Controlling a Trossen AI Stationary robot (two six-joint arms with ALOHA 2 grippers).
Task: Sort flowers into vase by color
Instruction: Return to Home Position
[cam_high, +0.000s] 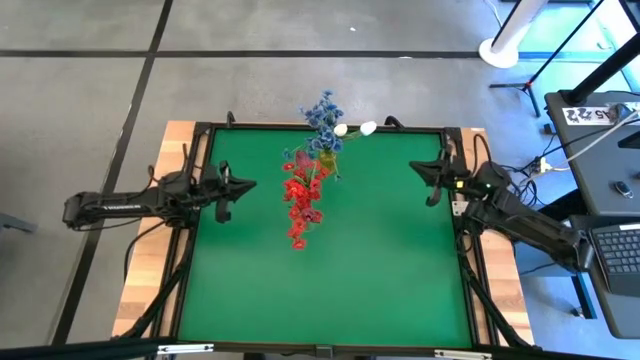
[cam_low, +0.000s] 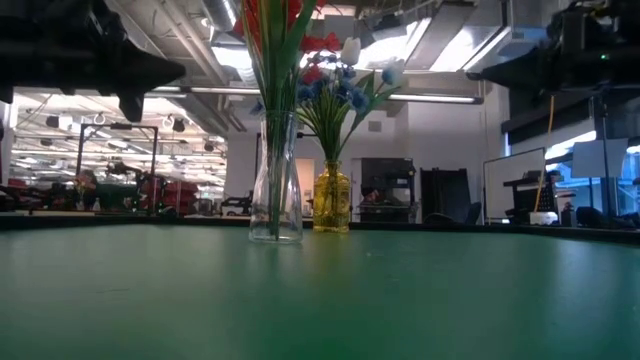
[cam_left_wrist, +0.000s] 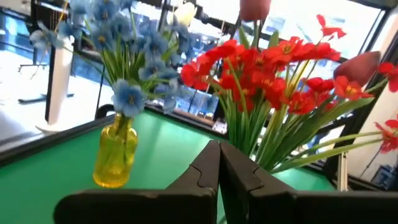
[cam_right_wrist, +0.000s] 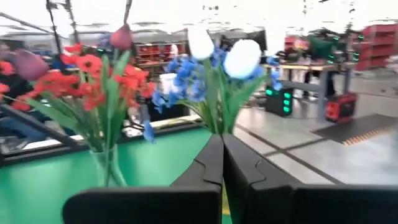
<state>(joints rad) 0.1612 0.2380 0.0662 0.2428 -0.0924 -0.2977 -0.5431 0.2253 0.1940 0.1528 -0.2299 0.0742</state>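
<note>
Flowers (cam_high: 300, 195) in vases (cam_low: 276, 190), left claw (cam_high: 245, 187), right claw (cam_high: 418, 168)

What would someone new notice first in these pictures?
A bright red bunch in the clear vase and blue sprigs with white buds in the yellow vase, close together at the far middle of the green table. The left tool and right tool sit shut at its sides.
</note>
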